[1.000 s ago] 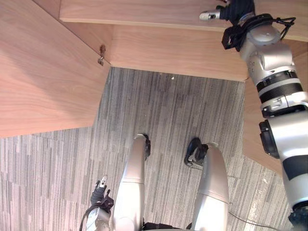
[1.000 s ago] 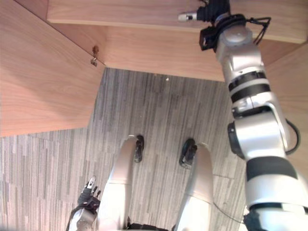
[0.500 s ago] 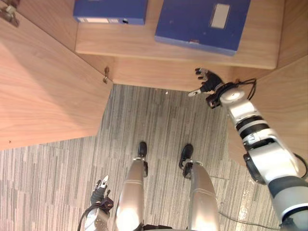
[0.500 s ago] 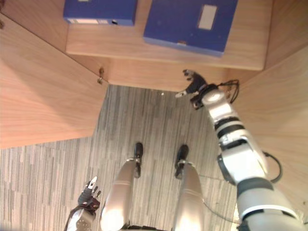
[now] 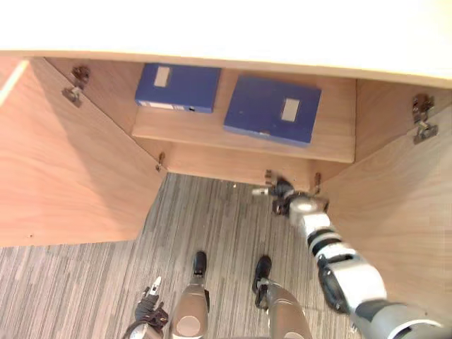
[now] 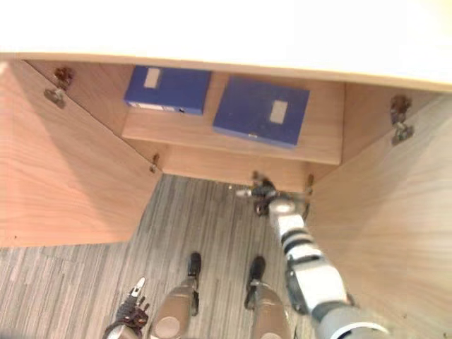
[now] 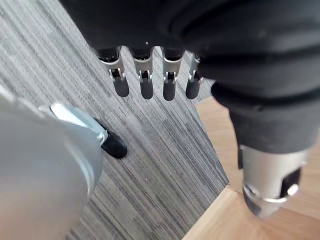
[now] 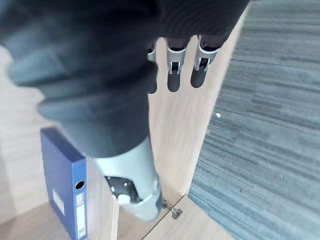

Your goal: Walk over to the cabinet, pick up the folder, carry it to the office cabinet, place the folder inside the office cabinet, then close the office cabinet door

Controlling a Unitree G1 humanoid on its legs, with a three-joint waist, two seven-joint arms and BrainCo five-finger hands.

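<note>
Reading this as late in the task: placing looks done, closing not started.

Cabinet (image 5: 381, 113) stands wide open, with left door (image 5: 63, 183) and right door (image 5: 395, 212) both swung out toward the robot. Two blue folders lie flat on the shelf (image 5: 332, 145) inside. Left folder (image 5: 178, 86) sits back left. Right folder (image 5: 272, 109) lies beside it, not touching, slightly skewed and closer to the shelf's front edge. Can't tell which of the two is the carried one. Best guess is the right folder, since it lies nearest the right hand.

Right hand (image 5: 280, 191) is out in front of the cabinet, below the shelf's front edge, near the hinge side of the right door and above the floor (image 5: 212, 219). It's empty: fingers (image 8: 173, 75) hang straight and slightly spread, thumb off to one side, nothing pinched. It is clear of both folders.

Left hand (image 5: 148, 305) hangs low at the robot's side over the floor, also empty, fingers (image 7: 145, 85) straight, relaxed, evenly spaced.

Left to do: shut the doors. The right door is the near one for the right hand. The hand would need to get onto the door's outer face or free edge, then sweep it inward. The left door is just as open, so likely a second push from the left hand.

Risk: the right folder's front corner is near the shelf edge. It looks inside the door line, but that's not certain from this angle.
</note>
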